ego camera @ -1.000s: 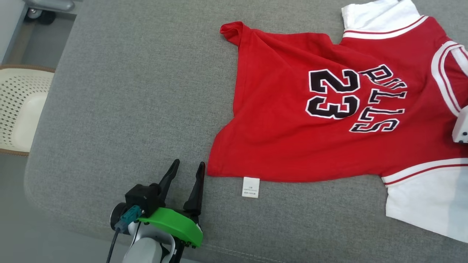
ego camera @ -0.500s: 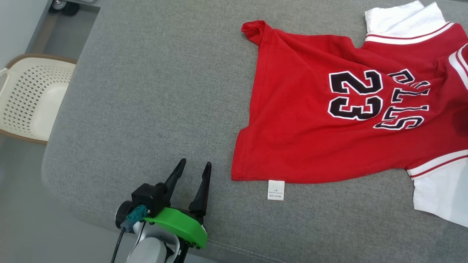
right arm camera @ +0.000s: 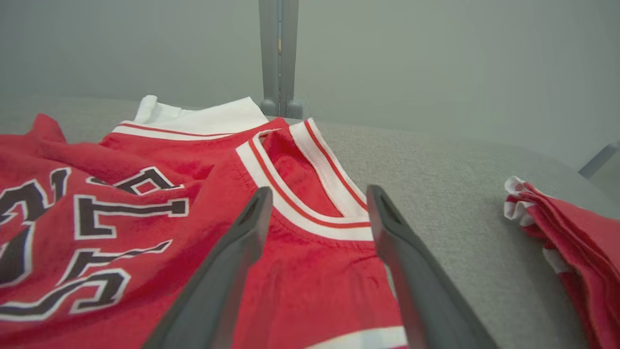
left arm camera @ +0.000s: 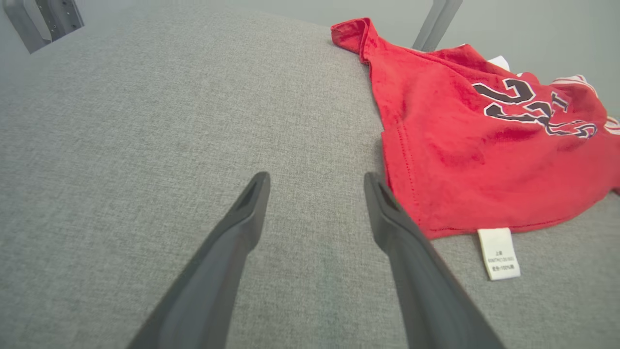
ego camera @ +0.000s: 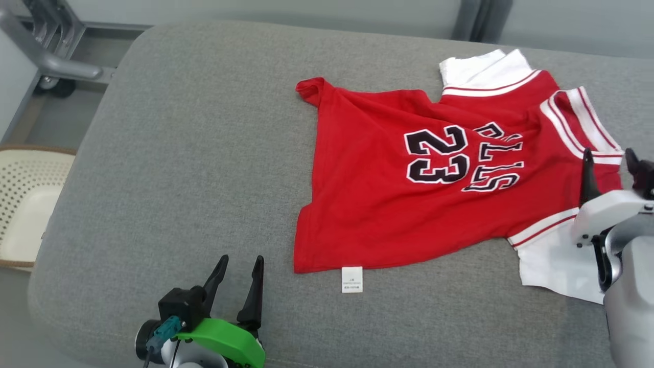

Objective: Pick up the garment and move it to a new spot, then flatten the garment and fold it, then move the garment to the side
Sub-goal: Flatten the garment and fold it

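**Position.** The garment [ego camera: 409,204], a red jersey numbered 23, lies rumpled on the grey surface [ego camera: 194,153], right of centre. Its long axis runs left to right, with the hem at the left and the collar [ego camera: 558,125] at the right. White sleeves sit at the far right and near right. The far hem corner is curled and the body is creased.

**Right hand** [ego camera: 608,152]: jaws apart and empty, standing over the collar end. The tips do not touch the cloth.

**Left hand** [ego camera: 242,258]: jaws apart and empty, over bare surface. It is to the near left of the hem's near corner, close to it but apart. The care label [ego camera: 352,279] lies just right of that corner.

**Judgement.** Each hand is nearer its own end of the garment, so flattening would call for a pull along the long axis. Nothing lies between either hand and the cloth.

**Surroundings.** A second red cloth [right arm camera: 571,242] sits apart to the right. A pale perforated basket [ego camera: 20,204] stands off the left edge.
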